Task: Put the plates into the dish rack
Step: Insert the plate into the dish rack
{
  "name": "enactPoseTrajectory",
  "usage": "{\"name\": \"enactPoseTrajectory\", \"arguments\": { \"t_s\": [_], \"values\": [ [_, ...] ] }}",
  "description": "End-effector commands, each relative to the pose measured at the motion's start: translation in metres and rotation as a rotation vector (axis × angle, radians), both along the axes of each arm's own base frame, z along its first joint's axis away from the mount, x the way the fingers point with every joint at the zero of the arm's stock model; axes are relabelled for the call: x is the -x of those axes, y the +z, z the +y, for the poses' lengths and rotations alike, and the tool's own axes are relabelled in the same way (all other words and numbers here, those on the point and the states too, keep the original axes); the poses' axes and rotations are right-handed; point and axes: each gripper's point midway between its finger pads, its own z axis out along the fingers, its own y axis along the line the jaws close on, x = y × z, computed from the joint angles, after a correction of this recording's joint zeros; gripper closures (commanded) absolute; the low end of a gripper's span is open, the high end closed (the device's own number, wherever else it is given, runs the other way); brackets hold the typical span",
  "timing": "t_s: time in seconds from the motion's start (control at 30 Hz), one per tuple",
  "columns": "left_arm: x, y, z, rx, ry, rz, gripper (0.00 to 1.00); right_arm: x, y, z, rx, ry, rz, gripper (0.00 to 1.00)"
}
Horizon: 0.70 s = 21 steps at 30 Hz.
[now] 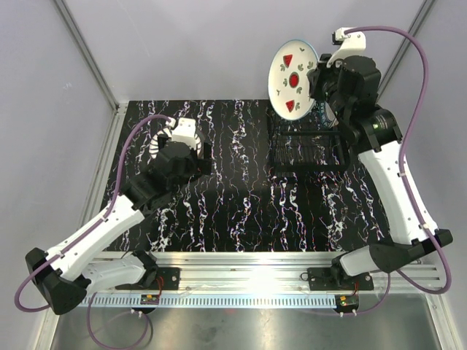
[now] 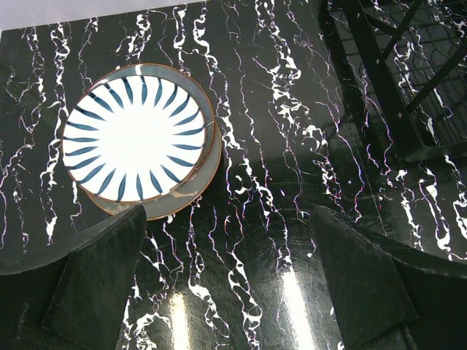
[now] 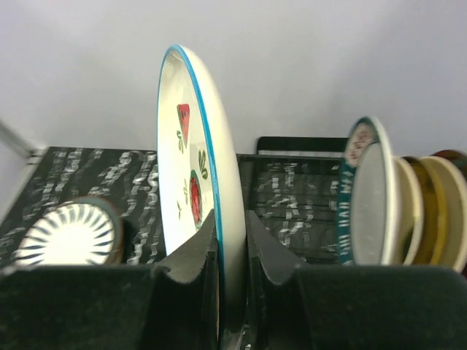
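**Right arm.** The right gripper point(image 3: 232, 248) is clamped on the lower rim of the watermelon plate point(image 3: 190, 168), one finger on each face. The plate stands on edge, nearly upright, its painted face towards the left arm's side. From above, it is raised clear of the table, over the far edge of the rack point(image 1: 310, 153).

**Rack.** The racked plates point(image 3: 379, 204) stand on edge in a close row on the right-hand side of the wrist view. Their faces run roughly parallel to the held plate. Rack wire shows in the gap between the held plate and that row. Which slots there are free cannot be told.

**Governing relation.** The rack lies below the held plate and slightly towards the arm bases. The plate's rim already lines up with the standing row. In my judgement the remaining move is mainly a descent into a slot left of the row, with little turning needed. The likely fault is the rim landing on a prong instead of between two.

**Left arm.** The left gripper point(image 2: 226, 270) hovers over the table point(image 2: 292, 182) with its fingers wide apart and nothing between them. The striped plate point(image 2: 135, 138) lies flat on top of at least one other plate, just ahead of the fingertips and to their left. It is well apart from the rack, and the left arm is plainly the nearer one to it.
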Motion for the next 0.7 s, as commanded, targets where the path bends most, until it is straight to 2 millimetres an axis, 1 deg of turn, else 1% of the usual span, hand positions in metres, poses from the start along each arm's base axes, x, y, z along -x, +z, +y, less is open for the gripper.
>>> {"name": "enactPoseTrajectory", "arguments": {
  "t_s": [0.0,0.03,0.13,0.23,0.3,0.33,0.37,0.5,0.67],
  "values": [
    [-0.002,0.025,0.005,0.047,0.03,-0.071,0.01,0.002,0.073,-0.017,0.008,-0.051,-0.209,1.0],
    [-0.002,0.025,0.005,0.048,0.025,-0.072,0.01,-0.005,0.068,-0.021,0.045,-0.078,-0.201,1.0],
    [-0.001,0.026,0.004,0.047,0.014,-0.075,0.01,-0.01,0.069,-0.028,0.087,-0.112,-0.208,1.0],
    [0.002,0.027,0.002,0.056,-0.01,-0.083,0.07,-0.017,0.067,-0.034,0.127,-0.147,-0.209,1.0],
    [0.002,0.026,0.002,0.057,-0.008,-0.083,0.04,-0.02,0.067,-0.04,0.164,-0.18,-0.21,1.0],
    [0.001,0.027,0.004,0.058,0.002,-0.084,0.02,-0.024,0.063,-0.044,0.179,-0.206,-0.199,1.0],
    [0.001,0.028,0.003,0.057,0.003,-0.085,0.01,-0.025,0.065,-0.046,0.187,-0.219,-0.207,1.0],
    [0.0,0.026,0.004,0.045,0.012,-0.075,0.01,-0.03,0.063,-0.052,0.249,-0.249,-0.211,1.0],
    [-0.001,0.023,0.004,0.038,0.013,-0.07,0.01,-0.038,0.056,-0.061,0.317,-0.305,-0.199,1.0]
  ]
}}
